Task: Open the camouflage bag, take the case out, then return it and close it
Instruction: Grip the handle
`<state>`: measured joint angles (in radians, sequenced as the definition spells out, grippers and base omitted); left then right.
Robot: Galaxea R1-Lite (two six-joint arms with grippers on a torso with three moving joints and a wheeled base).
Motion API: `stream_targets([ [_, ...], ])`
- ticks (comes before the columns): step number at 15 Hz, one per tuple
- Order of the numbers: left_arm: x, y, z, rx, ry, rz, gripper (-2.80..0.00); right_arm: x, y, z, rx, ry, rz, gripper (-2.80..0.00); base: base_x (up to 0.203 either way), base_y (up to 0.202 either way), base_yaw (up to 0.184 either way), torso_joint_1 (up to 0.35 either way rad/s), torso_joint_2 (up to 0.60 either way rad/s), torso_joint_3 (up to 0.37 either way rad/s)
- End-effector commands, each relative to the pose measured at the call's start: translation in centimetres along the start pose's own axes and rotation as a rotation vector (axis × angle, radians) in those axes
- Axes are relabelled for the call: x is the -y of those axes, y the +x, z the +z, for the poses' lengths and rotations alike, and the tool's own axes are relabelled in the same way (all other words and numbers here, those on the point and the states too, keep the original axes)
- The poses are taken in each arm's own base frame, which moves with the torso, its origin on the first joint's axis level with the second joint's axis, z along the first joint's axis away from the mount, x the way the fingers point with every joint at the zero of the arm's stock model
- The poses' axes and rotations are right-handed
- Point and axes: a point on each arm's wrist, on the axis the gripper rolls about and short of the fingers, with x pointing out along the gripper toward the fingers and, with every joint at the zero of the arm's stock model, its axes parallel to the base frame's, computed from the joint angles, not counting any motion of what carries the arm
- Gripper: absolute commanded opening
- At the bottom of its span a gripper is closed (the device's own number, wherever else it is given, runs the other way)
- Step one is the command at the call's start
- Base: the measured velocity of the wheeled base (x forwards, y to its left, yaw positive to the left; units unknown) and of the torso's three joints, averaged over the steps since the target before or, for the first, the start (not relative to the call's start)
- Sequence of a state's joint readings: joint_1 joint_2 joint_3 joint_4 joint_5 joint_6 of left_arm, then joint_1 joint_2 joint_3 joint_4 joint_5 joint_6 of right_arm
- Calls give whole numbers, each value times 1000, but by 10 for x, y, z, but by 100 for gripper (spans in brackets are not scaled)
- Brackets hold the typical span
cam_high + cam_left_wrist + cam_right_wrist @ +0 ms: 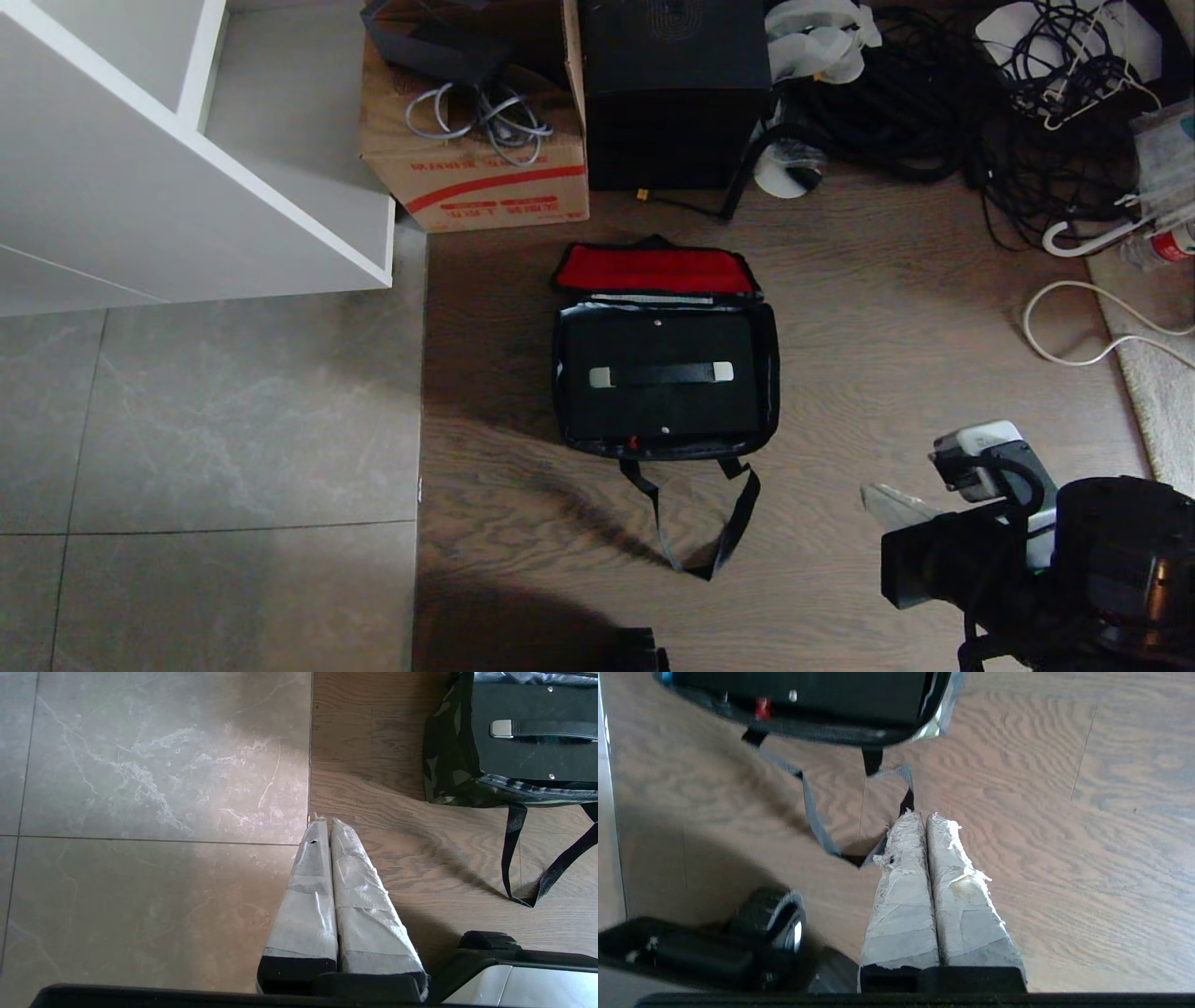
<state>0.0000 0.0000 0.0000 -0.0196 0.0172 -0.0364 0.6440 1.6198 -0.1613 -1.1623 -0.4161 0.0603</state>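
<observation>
You had the right pincer [924, 816] shut and empty, nearer the case [661, 373], whose long axis probably ran crosswise ahead-left; left pincer [325, 821] shut too.

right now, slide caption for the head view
Camouflage bag lies open on wood floor, black case inside, right claw shut nearby.

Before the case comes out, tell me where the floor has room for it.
Bare wood lies right of the camouflage bag, between it and the white cable. Bare tiles lie left, below the white shelf. Behind the bag it is crowded: cardboard box, black box, tangled cables. The case sits inside.
</observation>
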Motion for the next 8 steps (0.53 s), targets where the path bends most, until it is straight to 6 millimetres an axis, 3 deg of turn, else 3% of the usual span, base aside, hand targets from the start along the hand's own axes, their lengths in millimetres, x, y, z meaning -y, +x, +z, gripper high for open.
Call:
stream_targets([
  [1,0,1,-3,-9,0,1,-280,1,-1,-1,-1,15,-6,-280,0,0,0,0,0,0],
  [8,0,1,-3,-9,0,0,-280,-2,-1,-3,-8,45,7,-280,0,0,0,0,0,0],
])
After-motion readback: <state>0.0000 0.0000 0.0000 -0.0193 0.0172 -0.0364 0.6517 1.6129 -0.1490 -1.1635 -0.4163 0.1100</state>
